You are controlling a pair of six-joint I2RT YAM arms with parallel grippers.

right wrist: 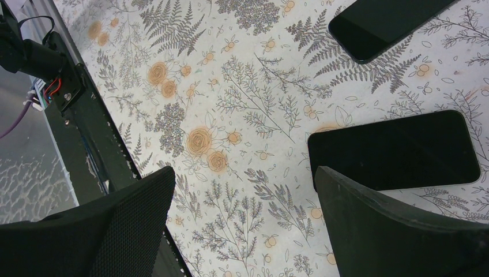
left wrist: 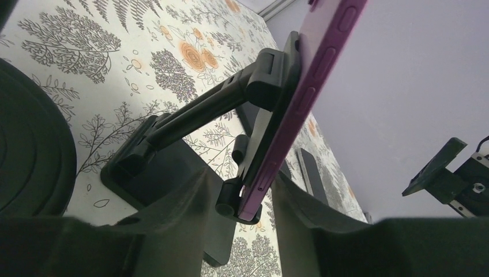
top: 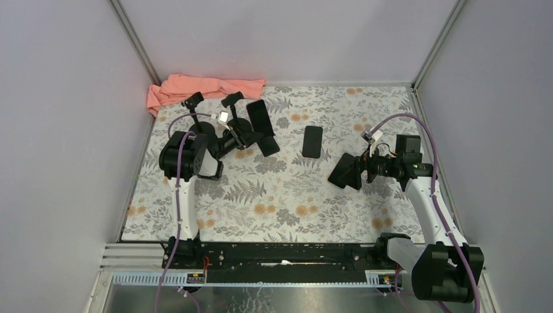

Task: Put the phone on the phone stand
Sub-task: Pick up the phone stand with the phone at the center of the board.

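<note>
At the far left corner of the table [top: 287, 199] we see an orange cloth [top: 202, 88]. Right of it, the phone [left wrist: 300, 98] leans upright against the phone stand [left wrist: 196, 112], its lower edge seated in the stand's lip. The left gripper [left wrist: 245, 190] straddles that lower edge with its jaws apart; a sliver of table shows between the phone and one finger. A second phone [top: 312, 141] lies flat at mid-table. The right gripper [right wrist: 245, 179] hangs beside it, jaws wide and holding nothing.

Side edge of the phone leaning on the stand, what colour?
Purple, on the phone; clearest in the left wrist view.
</note>
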